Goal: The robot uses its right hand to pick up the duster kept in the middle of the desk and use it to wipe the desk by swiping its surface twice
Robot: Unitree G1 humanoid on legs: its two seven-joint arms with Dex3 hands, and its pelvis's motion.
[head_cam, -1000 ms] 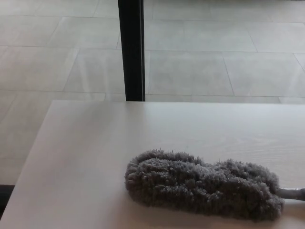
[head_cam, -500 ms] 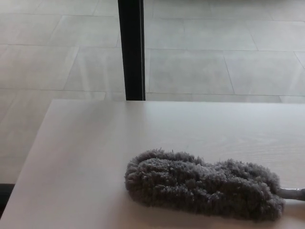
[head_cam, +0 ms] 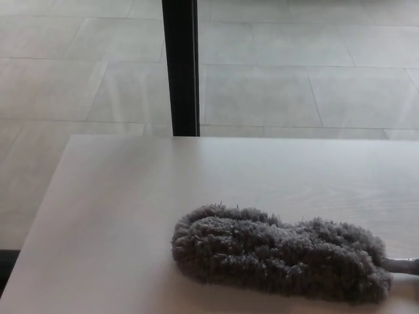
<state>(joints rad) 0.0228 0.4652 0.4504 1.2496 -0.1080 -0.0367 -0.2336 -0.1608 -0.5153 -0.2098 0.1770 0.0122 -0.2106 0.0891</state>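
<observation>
Head view: a fluffy grey microfibre duster (head_cam: 278,256) lies flat on the pale wooden desk (head_cam: 131,196), its handle (head_cam: 402,265) pointing right. Nothing in view has moved, only the camera slightly. Neither robot hand shows, so grasping hasn't begun.

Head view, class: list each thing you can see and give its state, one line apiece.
Duster: lying flat on the desk, untouched, handle pointing to the picture's right edge.
Desk: bare apart from the duster.
Black post: upright behind the desk's far edge.
Robot's hands: not in view.
</observation>
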